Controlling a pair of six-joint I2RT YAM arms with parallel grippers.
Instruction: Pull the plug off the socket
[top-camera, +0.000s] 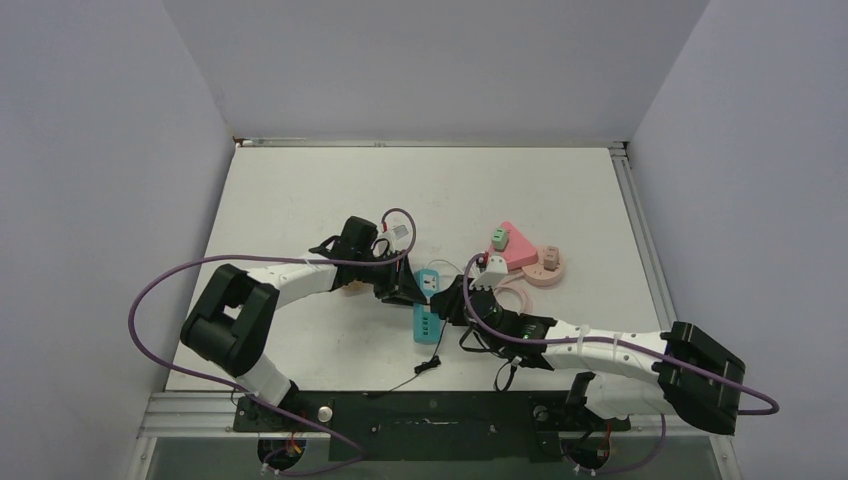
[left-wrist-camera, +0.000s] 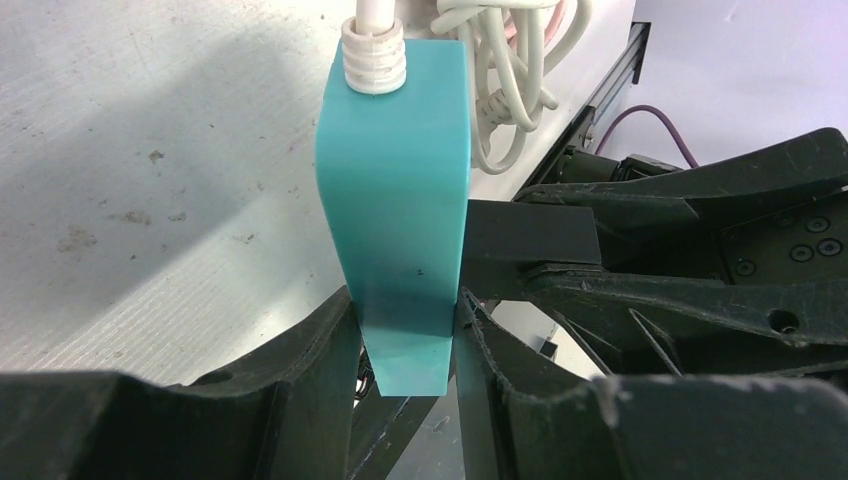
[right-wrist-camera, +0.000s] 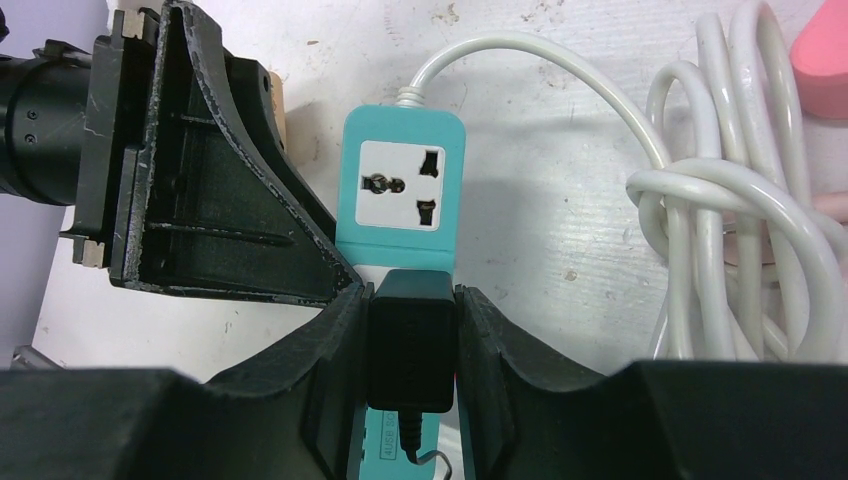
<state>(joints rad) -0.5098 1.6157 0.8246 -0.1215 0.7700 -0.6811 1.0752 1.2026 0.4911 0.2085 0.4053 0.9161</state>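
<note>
A teal power strip (top-camera: 428, 303) lies mid-table with a white cord. My left gripper (top-camera: 408, 288) is shut on the strip's side; the left wrist view shows the teal body (left-wrist-camera: 400, 200) pinched between both fingers at the gripper (left-wrist-camera: 408, 345). My right gripper (top-camera: 452, 305) is shut on a black plug (right-wrist-camera: 410, 340) that sits in the strip; its thin black cable runs toward the near edge. The free white socket face (right-wrist-camera: 402, 186) shows just beyond the plug in the right wrist view, where the gripper (right-wrist-camera: 412, 345) clamps the plug's two sides.
A coiled white cord (right-wrist-camera: 740, 230) lies right of the strip. A pink triangular block (top-camera: 515, 247) and a pink round base (top-camera: 547, 268) with small pieces stand to the right. The plug's black cable end (top-camera: 432, 364) lies near the front edge.
</note>
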